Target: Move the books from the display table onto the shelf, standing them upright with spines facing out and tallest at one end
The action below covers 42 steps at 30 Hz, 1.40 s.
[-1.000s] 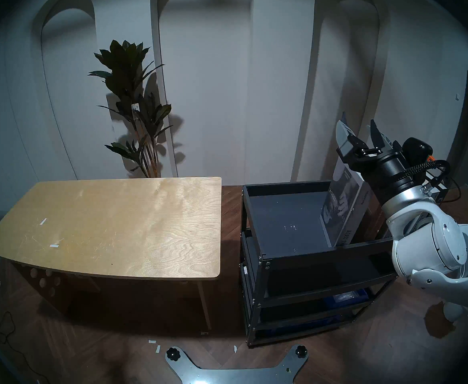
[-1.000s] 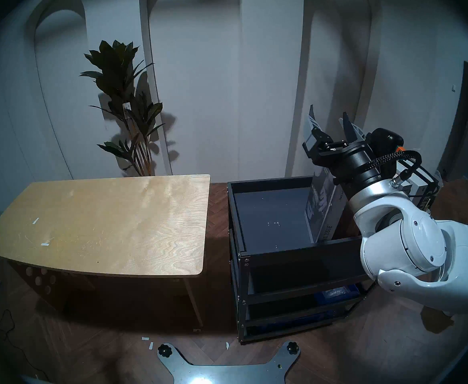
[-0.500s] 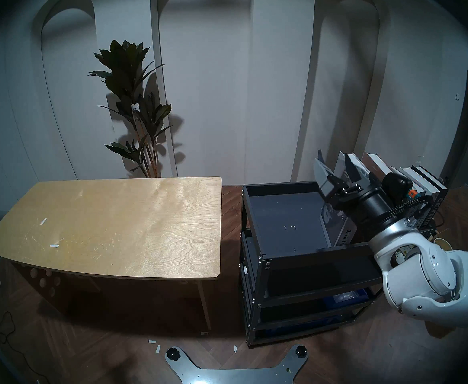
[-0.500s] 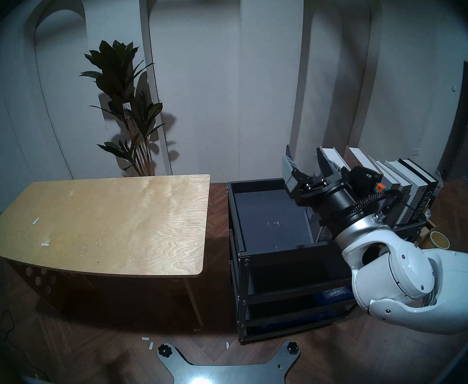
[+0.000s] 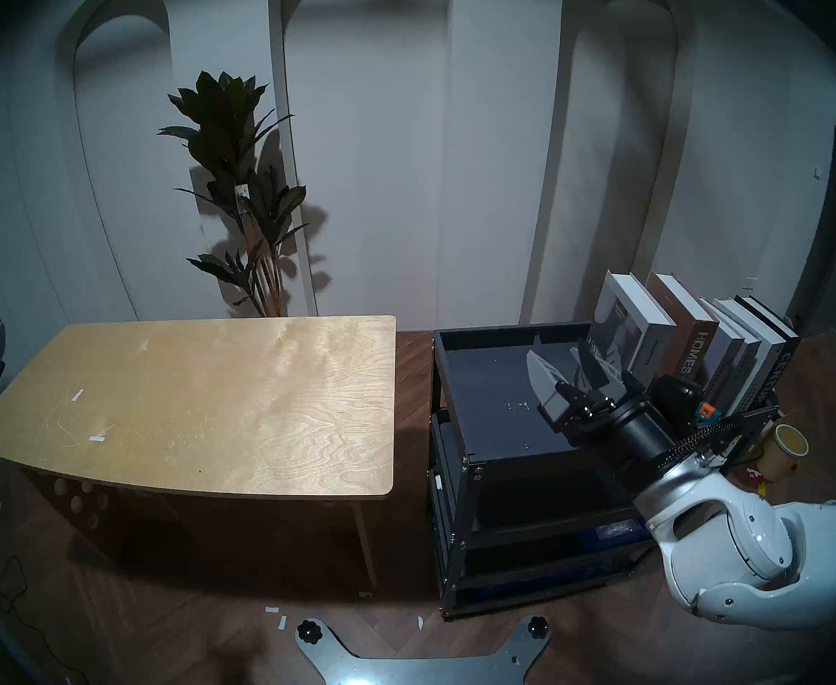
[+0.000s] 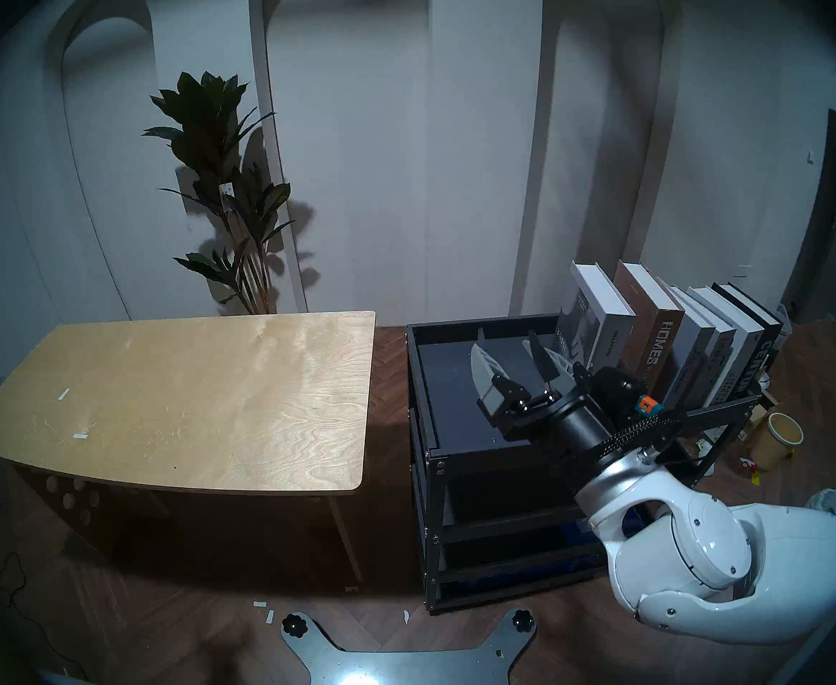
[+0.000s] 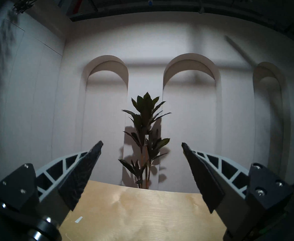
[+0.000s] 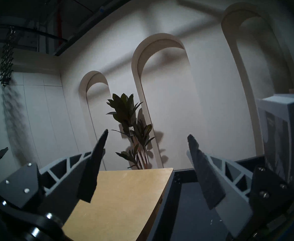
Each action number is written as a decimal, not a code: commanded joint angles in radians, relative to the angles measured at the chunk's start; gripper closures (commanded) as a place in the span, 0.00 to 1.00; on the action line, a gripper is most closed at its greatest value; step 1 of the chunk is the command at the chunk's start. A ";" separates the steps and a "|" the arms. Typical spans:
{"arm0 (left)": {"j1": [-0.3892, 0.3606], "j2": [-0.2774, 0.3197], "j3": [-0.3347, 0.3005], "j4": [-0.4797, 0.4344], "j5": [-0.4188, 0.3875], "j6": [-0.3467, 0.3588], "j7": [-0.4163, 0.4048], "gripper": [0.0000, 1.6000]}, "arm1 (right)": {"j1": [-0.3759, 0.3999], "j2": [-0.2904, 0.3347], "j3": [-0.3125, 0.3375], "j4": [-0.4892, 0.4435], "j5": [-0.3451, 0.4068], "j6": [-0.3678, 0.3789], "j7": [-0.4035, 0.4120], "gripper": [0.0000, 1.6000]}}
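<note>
Table (image 5: pixel 208 397): top bare but for two small tape scraps; open above across its whole width.
Shelf (image 5: pixel 455 397) top tray: left part free; row of books (image 5: pixel 693 343) stands along the right end.
Right end effector (image 5: pixel 562 367): jaws apart, over the tray just left of the books.
Plant (image 5: pixel 243 199): against the far wall behind the table.
Floor gap between table and shelf: narrow.

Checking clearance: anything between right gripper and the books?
Nothing. Head view shows only bare shelf tray between the right gripper and the books.
</note>
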 commanded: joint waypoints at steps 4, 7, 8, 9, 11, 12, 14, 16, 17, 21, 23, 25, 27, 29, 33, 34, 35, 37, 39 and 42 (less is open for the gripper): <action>0.065 -0.043 0.003 -0.055 0.033 -0.020 -0.095 0.00 | -0.009 -0.126 -0.118 -0.007 -0.045 0.006 0.057 0.00; 0.076 -0.060 0.002 -0.066 0.036 -0.025 -0.129 0.00 | -0.009 -0.166 -0.165 -0.007 -0.064 0.013 0.066 0.00; 0.078 -0.062 -0.001 -0.069 0.037 -0.027 -0.136 0.00 | -0.008 -0.175 -0.176 -0.007 -0.070 0.014 0.068 0.00; 0.080 -0.064 -0.004 -0.073 0.037 -0.030 -0.147 0.00 | -0.008 -0.184 -0.188 -0.007 -0.076 0.017 0.069 0.00; 0.085 -0.072 -0.011 -0.082 0.037 -0.035 -0.170 0.00 | -0.007 -0.209 -0.217 -0.007 -0.088 0.024 0.071 0.00; 0.088 -0.077 -0.015 -0.087 0.036 -0.038 -0.183 0.00 | -0.006 -0.223 -0.233 -0.007 -0.095 0.029 0.072 0.00; 0.094 -0.086 -0.023 -0.097 0.036 -0.044 -0.209 0.00 | -0.003 -0.246 -0.260 -0.007 -0.111 0.041 0.068 0.00; 0.101 -0.095 -0.030 -0.106 0.036 -0.049 -0.233 0.00 | 0.001 -0.266 -0.278 -0.007 -0.125 0.056 0.059 0.00; 0.106 -0.101 -0.035 -0.111 0.035 -0.053 -0.247 0.00 | 0.007 -0.271 -0.284 -0.007 -0.135 0.066 0.053 0.00; 0.124 -0.124 -0.054 -0.123 0.029 -0.064 -0.302 0.00 | 0.024 -0.317 -0.310 -0.007 -0.171 0.096 0.026 0.00; 0.132 -0.135 -0.064 -0.127 0.023 -0.069 -0.330 0.00 | 0.033 -0.334 -0.321 0.003 -0.192 0.110 0.009 0.00; 0.141 -0.145 -0.074 -0.129 0.014 -0.071 -0.362 0.00 | 0.040 -0.362 -0.333 0.023 -0.219 0.121 -0.012 0.00; 0.149 -0.158 -0.082 -0.130 0.000 -0.070 -0.392 0.00 | 0.047 -0.383 -0.341 0.042 -0.241 0.133 -0.037 0.00; 0.156 -0.167 -0.092 -0.132 -0.011 -0.071 -0.424 0.00 | 0.055 -0.404 -0.349 0.063 -0.266 0.145 -0.061 0.00; 0.171 -0.185 -0.099 -0.137 -0.027 -0.074 -0.490 0.00 | 0.077 -0.450 -0.366 0.119 -0.331 0.170 -0.111 0.00; 0.174 -0.189 -0.096 -0.138 -0.032 -0.074 -0.506 0.00 | 0.082 -0.462 -0.370 0.133 -0.349 0.176 -0.125 0.00; 0.175 -0.192 -0.093 -0.140 -0.034 -0.076 -0.517 0.00 | 0.087 -0.468 -0.373 0.143 -0.361 0.180 -0.135 0.00; 0.182 -0.194 -0.084 -0.144 -0.025 -0.087 -0.550 0.00 | 0.099 -0.494 -0.378 0.168 -0.396 0.190 -0.158 0.00; 0.181 -0.200 -0.070 -0.143 -0.028 -0.092 -0.577 0.00 | 0.115 -0.512 -0.386 0.191 -0.438 0.199 -0.184 0.00; 0.171 -0.204 -0.052 -0.143 -0.029 -0.106 -0.605 0.00 | 0.129 -0.544 -0.391 0.221 -0.494 0.210 -0.214 0.00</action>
